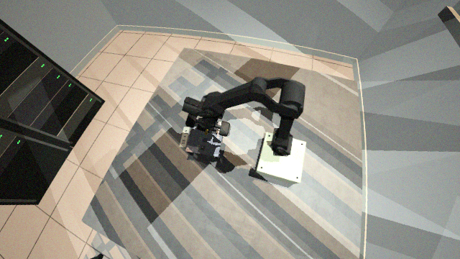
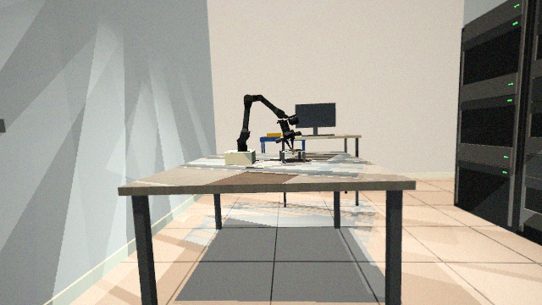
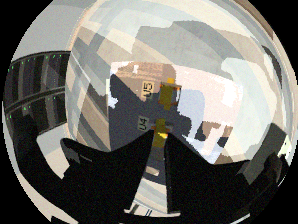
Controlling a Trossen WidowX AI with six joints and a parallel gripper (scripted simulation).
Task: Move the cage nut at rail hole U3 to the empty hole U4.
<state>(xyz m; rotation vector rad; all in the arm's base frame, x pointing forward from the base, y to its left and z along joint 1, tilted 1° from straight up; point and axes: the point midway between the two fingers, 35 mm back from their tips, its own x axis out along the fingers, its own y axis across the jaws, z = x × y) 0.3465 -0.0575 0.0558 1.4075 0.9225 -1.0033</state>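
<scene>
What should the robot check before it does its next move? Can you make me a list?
1. Gripper has hold of the gold nut: ok, the nut is between its fingertips.
2. That nut is by the right label: ok, it is next to the U4 label.
3. The nut is clipped in square: cannot tell, the fingers hide part of it.
4. Both wings are open under the metal plate: cannot tell, the underside is out of sight.
5. The other nut is in its place: ok, it sits beside the U5 label.
6. Gripper has let go and moved away: not ok.
</scene>
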